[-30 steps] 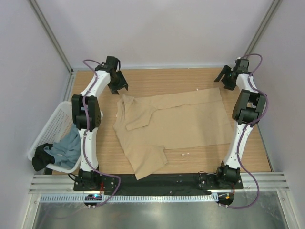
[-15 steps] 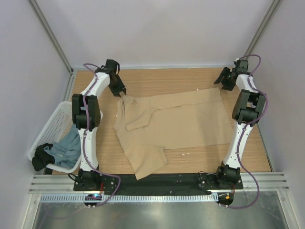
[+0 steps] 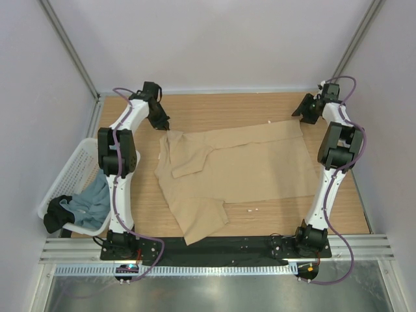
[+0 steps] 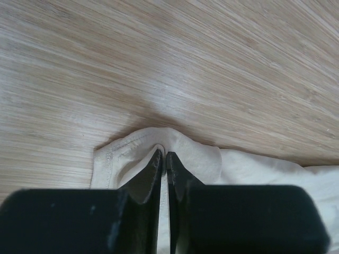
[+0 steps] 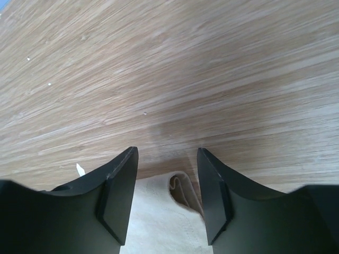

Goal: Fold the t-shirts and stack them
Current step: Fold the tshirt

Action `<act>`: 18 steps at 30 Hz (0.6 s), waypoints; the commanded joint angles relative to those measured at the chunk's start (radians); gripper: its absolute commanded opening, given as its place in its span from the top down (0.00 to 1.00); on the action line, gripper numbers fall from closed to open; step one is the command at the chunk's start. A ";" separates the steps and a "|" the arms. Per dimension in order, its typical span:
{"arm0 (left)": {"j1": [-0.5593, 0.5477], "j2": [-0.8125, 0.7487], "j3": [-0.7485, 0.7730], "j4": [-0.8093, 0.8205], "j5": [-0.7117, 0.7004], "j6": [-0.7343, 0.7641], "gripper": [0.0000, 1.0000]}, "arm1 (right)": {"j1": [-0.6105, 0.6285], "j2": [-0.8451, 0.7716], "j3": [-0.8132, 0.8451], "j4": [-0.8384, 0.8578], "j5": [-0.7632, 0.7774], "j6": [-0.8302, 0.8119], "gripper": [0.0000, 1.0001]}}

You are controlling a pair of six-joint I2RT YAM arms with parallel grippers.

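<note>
The tan t-shirt [image 3: 240, 166] lies spread on the wooden table, one sleeve folded over near its left side. My left gripper [image 3: 163, 124] is at the shirt's far left corner. In the left wrist view its jaws [image 4: 163, 155] are shut on a raised pinch of the tan cloth [image 4: 193, 154]. My right gripper [image 3: 303, 112] is at the far right corner. Its open jaws [image 5: 167, 154] straddle a curled corner of the shirt [image 5: 183, 189] without pressing it. The grey-blue t-shirt [image 3: 92, 200] lies crumpled in the basket.
A white mesh basket [image 3: 67, 170] hangs off the table's left edge, holding a dark cloth [image 3: 54, 220] beside the grey-blue shirt. Grey walls close in the table on the left, right and back. Bare wood [image 3: 227, 110] shows behind the shirt.
The left gripper has dropped onto the shirt's far left corner and shut on it. The right gripper's jaws have narrowed a little around the far right corner.
</note>
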 commanded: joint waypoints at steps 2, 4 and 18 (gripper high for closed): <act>0.017 -0.026 -0.013 0.039 -0.002 -0.010 0.95 | 0.002 -0.026 -0.046 0.008 -0.025 0.053 0.47; 0.020 -0.035 -0.033 0.056 -0.002 -0.018 0.96 | 0.002 -0.022 -0.048 0.026 -0.019 0.102 0.54; 0.049 -0.095 -0.168 0.226 0.015 -0.117 1.00 | -0.009 -0.120 -0.143 0.133 0.306 0.170 0.99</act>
